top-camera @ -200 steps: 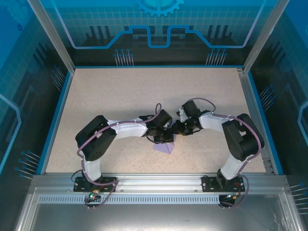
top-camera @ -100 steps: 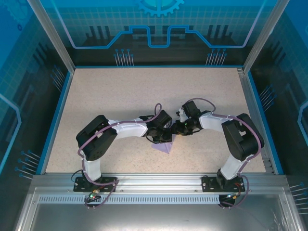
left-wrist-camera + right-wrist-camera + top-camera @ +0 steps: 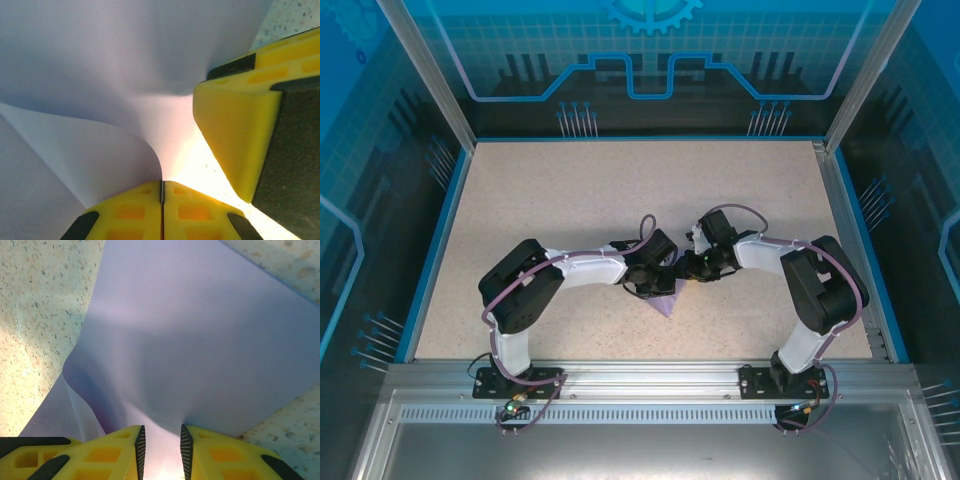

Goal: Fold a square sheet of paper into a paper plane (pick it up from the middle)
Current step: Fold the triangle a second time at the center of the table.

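The square sheet of paper (image 3: 665, 302) is lavender and lies near the table's front centre, mostly under the two wrists. My left gripper (image 3: 662, 287) is shut, and a curled flap of the sheet (image 3: 100, 155) runs into the seam between its pads (image 3: 161, 187). My right gripper (image 3: 688, 271) comes in from the right, nose to nose with the left. Its fingers (image 3: 186, 445) stand a little apart, and a raised hump of the paper (image 3: 165, 390) runs into the gap between them. One yellow finger of the right gripper (image 3: 240, 135) shows close by in the left wrist view.
The speckled table (image 3: 620, 200) stretches bare behind and to both sides of the arms. A blue rim (image 3: 440, 250) and see-through walls close it in. The metal rail with the arm bases (image 3: 640, 380) runs along the near edge.
The part of the paper showing under the wrists has shrunk and drawn in slightly. Both arms have barely moved, and the jaws stand as before.
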Available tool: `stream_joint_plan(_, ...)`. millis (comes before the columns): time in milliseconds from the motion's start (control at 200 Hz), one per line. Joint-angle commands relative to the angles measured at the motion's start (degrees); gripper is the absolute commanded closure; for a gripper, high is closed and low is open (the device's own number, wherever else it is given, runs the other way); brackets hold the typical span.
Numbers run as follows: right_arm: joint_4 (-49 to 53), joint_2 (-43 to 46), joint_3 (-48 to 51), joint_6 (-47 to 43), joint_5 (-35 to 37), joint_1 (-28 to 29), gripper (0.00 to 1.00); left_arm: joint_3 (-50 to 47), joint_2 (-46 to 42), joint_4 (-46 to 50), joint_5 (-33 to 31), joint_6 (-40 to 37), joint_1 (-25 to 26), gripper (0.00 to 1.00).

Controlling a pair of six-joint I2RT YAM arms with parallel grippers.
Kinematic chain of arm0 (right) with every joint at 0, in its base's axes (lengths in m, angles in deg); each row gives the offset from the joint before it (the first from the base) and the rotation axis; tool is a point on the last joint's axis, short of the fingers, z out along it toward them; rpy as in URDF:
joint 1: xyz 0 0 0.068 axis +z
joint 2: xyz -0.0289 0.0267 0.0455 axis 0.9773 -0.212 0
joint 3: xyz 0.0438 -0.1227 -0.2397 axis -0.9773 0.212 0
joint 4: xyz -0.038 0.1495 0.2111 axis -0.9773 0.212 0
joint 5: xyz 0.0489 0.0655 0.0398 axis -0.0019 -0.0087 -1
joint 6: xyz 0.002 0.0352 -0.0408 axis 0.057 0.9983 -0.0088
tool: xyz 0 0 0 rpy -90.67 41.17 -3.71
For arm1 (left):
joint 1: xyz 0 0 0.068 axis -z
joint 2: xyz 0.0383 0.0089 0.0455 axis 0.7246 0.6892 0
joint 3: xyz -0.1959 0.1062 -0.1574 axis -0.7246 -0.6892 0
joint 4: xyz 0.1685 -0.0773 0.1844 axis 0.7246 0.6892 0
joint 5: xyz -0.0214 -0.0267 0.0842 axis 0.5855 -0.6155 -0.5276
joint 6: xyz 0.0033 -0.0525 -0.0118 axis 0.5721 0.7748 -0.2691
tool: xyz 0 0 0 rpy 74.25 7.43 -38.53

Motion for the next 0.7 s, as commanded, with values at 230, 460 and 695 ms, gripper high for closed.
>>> stream_joint_plan(230,0.63,-1.33,1.44,-1.11,-0.96,-0.28,0.72,-0.11,-2.43,2.33,-1.01,-2.02,0.35,0.93)
stream_joint_plan(460,0.45,-0.95,1.94,-0.96,-1.17,-0.28,0.72,-0.17,-1.14,2.23,-0.98,-2.37,0.35,0.93)
stream_joint_plan(695,0.61,-0.89,1.88,-1.12,-1.2,-0.28,0.72,0.05,-0.12,1.42,-0.77,-2.12,0.35,0.93)
